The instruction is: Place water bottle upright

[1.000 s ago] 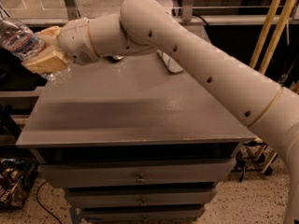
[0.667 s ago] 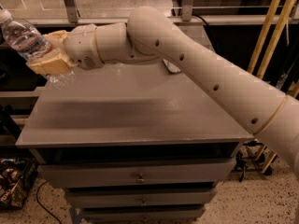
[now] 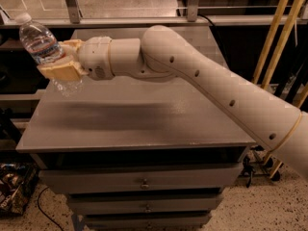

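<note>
The water bottle (image 3: 41,42) is a small clear ribbed plastic bottle with a white cap. My gripper (image 3: 61,64) is shut on the bottle's middle and holds it in the air over the left end of the grey cabinet top (image 3: 144,119). The bottle leans, cap up and to the left, its base showing below the tan fingers (image 3: 62,72). The label shows just above the fingers. My white arm reaches in from the right across the cabinet top.
The grey cabinet has drawers (image 3: 144,183) below its top. A low glass wall with metal posts (image 3: 72,4) stands behind it. Yellow poles (image 3: 276,32) lean at the right. Cables and clutter (image 3: 14,186) lie on the floor at the lower left.
My gripper has moved right and inward with the bottle, from beyond the cabinet's left edge to over its left end. The bottle has turned more upright, cap now higher.
</note>
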`<state>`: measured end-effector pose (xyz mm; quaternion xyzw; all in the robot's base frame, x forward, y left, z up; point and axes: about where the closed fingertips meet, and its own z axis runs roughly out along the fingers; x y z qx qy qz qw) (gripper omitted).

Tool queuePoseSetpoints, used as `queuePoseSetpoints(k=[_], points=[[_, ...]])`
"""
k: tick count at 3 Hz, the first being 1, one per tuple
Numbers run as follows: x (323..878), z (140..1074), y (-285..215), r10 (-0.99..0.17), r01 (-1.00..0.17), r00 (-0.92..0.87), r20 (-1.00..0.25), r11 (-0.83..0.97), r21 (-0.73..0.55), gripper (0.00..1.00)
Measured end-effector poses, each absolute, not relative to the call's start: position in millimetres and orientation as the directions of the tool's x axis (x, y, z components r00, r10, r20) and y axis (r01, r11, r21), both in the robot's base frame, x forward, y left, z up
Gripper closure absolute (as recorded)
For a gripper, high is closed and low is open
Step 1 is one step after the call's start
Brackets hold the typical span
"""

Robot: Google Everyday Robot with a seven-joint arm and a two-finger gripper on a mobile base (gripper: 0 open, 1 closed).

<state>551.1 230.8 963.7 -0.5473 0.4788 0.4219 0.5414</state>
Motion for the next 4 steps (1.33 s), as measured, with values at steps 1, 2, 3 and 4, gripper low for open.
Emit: queuePoseSetpoints(k=[1, 2, 3, 4], points=[[556, 952, 227, 0.002, -0.980, 0.186, -0.983, 0.069, -0.185, 1.00], [557, 947, 226, 0.032, -0.976, 0.205, -0.978, 0.081, -0.202, 1.00], [558, 937, 221, 0.022, -0.969, 0.232, -0.973, 0.098, -0.229, 1.00], [559, 932, 220, 0.016, -0.963, 0.251, -0.968, 0.101, -0.248, 1.00]])
